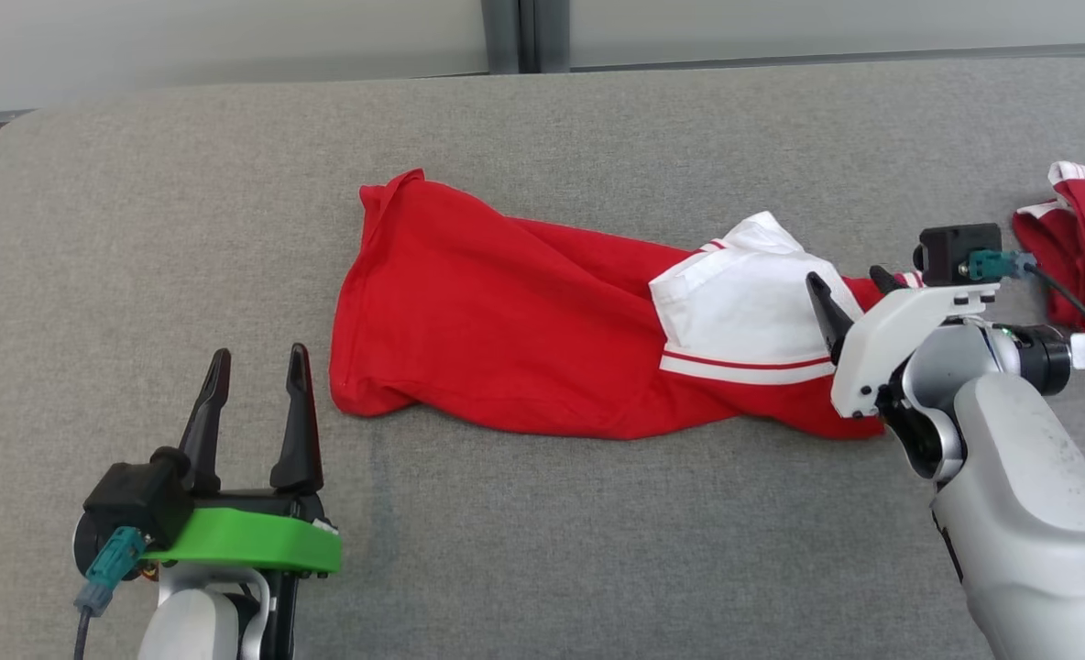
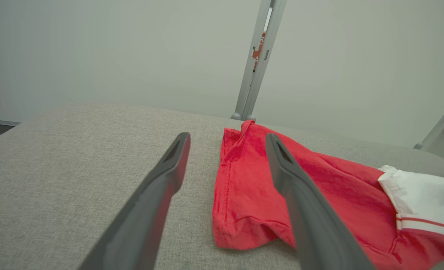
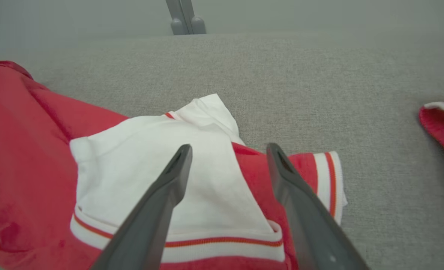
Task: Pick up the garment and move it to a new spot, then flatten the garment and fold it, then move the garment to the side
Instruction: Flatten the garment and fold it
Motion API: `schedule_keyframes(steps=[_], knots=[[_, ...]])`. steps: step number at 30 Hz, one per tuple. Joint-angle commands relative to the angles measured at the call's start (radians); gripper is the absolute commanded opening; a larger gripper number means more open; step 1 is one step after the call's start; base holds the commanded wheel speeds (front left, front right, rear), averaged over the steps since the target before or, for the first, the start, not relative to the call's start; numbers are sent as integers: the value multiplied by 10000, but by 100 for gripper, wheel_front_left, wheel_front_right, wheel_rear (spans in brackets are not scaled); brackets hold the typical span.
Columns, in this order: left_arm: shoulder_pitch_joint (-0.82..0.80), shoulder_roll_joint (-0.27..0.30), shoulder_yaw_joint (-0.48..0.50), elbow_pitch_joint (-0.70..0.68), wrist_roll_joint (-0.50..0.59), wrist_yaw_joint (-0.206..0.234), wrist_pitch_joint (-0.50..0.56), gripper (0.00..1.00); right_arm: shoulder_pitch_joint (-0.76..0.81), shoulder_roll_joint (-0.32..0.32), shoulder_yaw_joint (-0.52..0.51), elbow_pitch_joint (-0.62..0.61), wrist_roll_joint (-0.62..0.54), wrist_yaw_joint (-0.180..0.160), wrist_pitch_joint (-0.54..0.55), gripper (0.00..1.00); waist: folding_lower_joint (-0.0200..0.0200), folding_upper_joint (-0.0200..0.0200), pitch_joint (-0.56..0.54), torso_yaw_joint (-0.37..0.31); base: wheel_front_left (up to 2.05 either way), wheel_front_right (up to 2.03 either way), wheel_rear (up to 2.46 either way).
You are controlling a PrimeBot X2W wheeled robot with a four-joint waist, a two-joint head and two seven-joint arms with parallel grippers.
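The garment is a red shirt with a white, red-striped collar, lying bunched lengthwise across the grey cushion. My left gripper stands open at the lower left, just short of the garment's left hem, with nothing between its fingers. In the left wrist view that hem lies ahead of the left gripper, partly behind the right finger. My right gripper is open over the collar end. The right wrist view shows its fingers spread above the white collar and a striped cuff, gripping nothing.
A second red and white piece of clothing lies at the cushion's right edge, also in the right wrist view. A pale wall with a grey metal post stands behind the cushion. Bare cushion stretches in front of and to the left of the garment.
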Motion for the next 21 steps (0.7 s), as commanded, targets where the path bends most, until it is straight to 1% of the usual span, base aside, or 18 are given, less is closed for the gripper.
schedule_keyframes(steps=[1,4,7,10,16,17,18,19,20,21], knots=[[-176,55,-46,-29,66,-48,-29,100,-264,-101,66,260,154,-16,216,100,0,0,161,194,0,0,0],[-257,78,-158,-32,69,-48,-29,100,-684,-164,423,821,534,-16,696,100,0,0,261,379,0,0,0],[-272,98,-165,-45,70,-48,-29,100,-873,-264,810,1038,818,-16,926,100,0,0,298,479,0,0,0],[-213,95,-145,-48,48,-48,-29,100,-935,-317,1274,977,1165,-16,978,100,0,0,292,532,0,0,0],[-115,108,-74,-23,15,-48,-30,100,-915,-458,1867,823,1689,-16,867,100,0,0,215,506,0,0,0],[-117,107,-72,-27,17,-48,-30,100,-926,-508,1978,823,1779,-16,868,92,0,0,209,499,0,0,0],[-124,106,-79,-34,15,-49,-30,100,-944,-545,2069,809,1831,-16,852,53,0,0,211,493,0,0,0],[-136,103,-92,-41,22,-49,-30,100,-975,-594,2143,796,1865,-16,777,31,0,0,217,486,0,0,0],[-148,101,-105,-47,25,-49,-30,100,-993,-628,2244,771,1886,-16,710,0,0,0,222,481,0,0,0],[-161,102,-112,-50,15,-49,-30,100,-995,-665,2340,768,1927,-16,618,0,0,0,229,473,0,0,0]])
